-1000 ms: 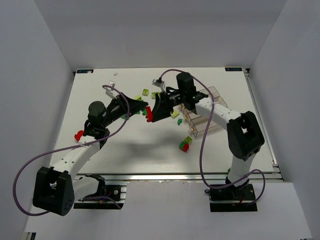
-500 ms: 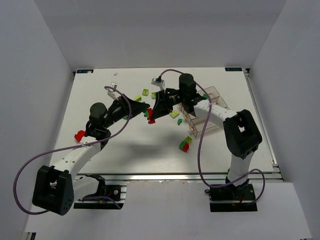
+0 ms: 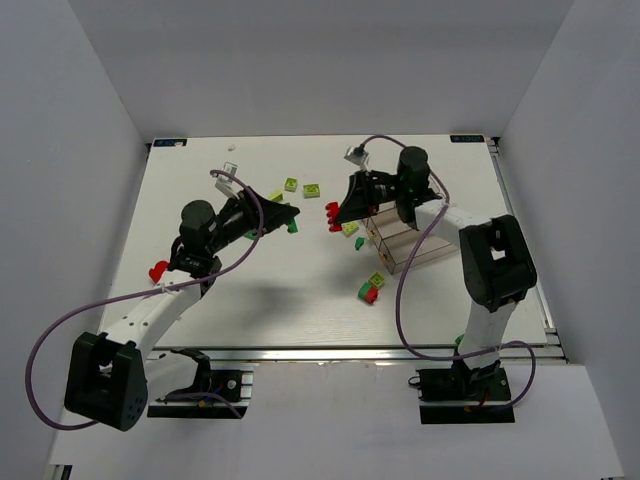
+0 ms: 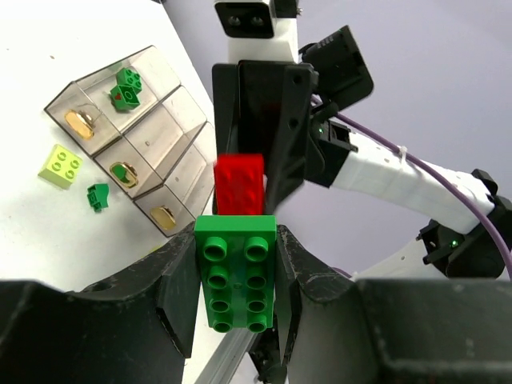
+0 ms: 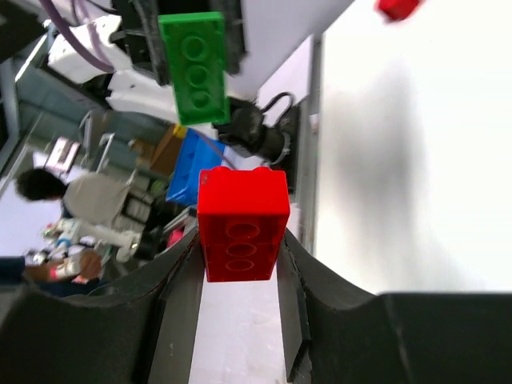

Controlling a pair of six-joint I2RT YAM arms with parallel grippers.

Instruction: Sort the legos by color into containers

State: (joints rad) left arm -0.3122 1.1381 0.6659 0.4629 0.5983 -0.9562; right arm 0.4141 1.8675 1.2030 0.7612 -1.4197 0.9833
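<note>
Green plastic is filling the gap between the fingers of the left tool (image 4: 237, 268): it is gripping a dark green brick (image 4: 237, 272) by its long sides, studs facing the wrist camera. From the overhead camera, that tool is hanging over the middle of the white surface (image 3: 270, 300), pointing right. The right tool (image 3: 338, 213) is facing it from the other side, pinching a red brick (image 5: 242, 224) between narrowed fingers, studs away from its own camera. From above, the two held bricks are sitting apart, with bare surface showing between them. In the left wrist view the red one is appearing just above the green one.

The stepped tray (image 4: 160, 132) of three smoky clear bins is resting on the surface under and beside the right arm. Its farthest bin, as the left wrist view has it, is holding a green brick (image 4: 126, 88); I cannot tell what the pale shapes in the other bins are.

Loose pieces are lying around. Two lime bricks (image 3: 291, 184) are sitting side by side toward the back. Another lime brick (image 3: 350, 228) and a small green piece (image 3: 358, 243) are lying just left of the tray. A cluster of lime, green and red bricks (image 3: 371, 290) is lying nearer the arm bases. A lone red brick (image 3: 157, 270) is lying far left, beside the left arm.
</note>
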